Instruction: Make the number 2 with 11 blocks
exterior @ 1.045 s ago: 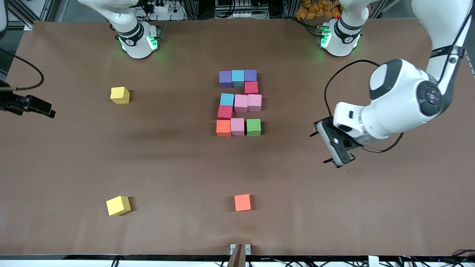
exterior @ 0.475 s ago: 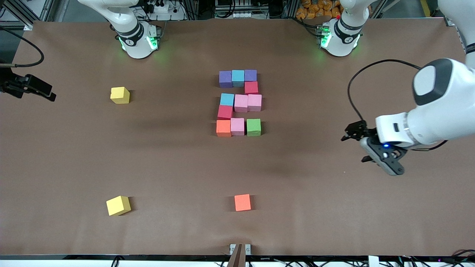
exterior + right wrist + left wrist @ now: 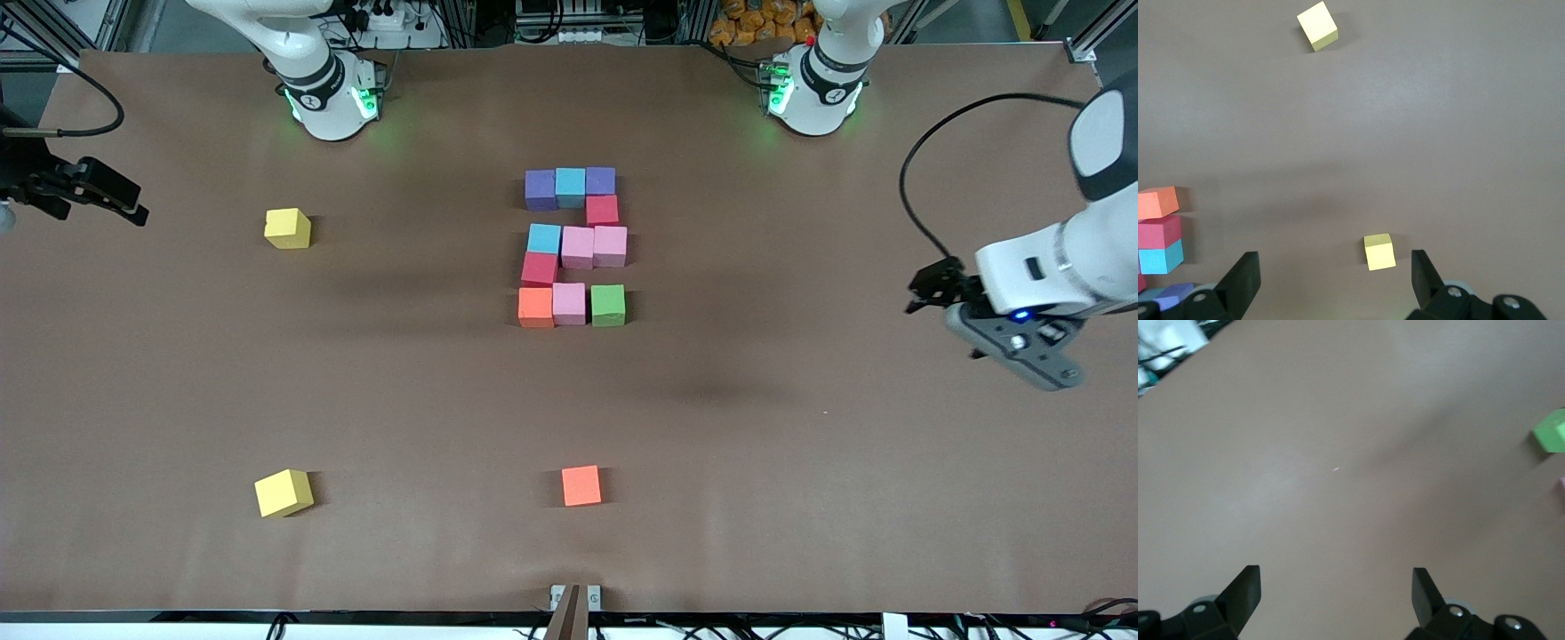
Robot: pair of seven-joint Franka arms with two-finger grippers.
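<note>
Eleven blocks make up the number 2 [image 3: 574, 247], which sits in the upper middle of the front frame, between the two arm bases and a little nearer the camera. Its top row reads purple [image 3: 540, 189], light blue [image 3: 570, 187], purple [image 3: 601, 180]. A red cube [image 3: 602, 210] hangs under the row's end toward the left arm. The middle row is light blue [image 3: 544, 238], pink [image 3: 577, 247], pink [image 3: 610, 245]. A second red cube [image 3: 539, 268] drops from that row's end toward the right arm. The bottom row is orange [image 3: 535, 307], pink [image 3: 569, 303] and green [image 3: 608, 305].

We see a spare orange cube [image 3: 581, 485] alone in the lower middle of the frame. Two yellow cubes [image 3: 287, 228] [image 3: 284, 492] lie toward the right arm's end, one in the upper half and one in the lower half.

The left gripper [image 3: 1335, 590] hangs over bare table at the left arm's end, at mid-height on the frame's edge, its fingers spread wide and empty. The right gripper [image 3: 1333, 273] waits over the right arm's end, in the upper half at the frame's edge, likewise spread wide with nothing between its fingers
</note>
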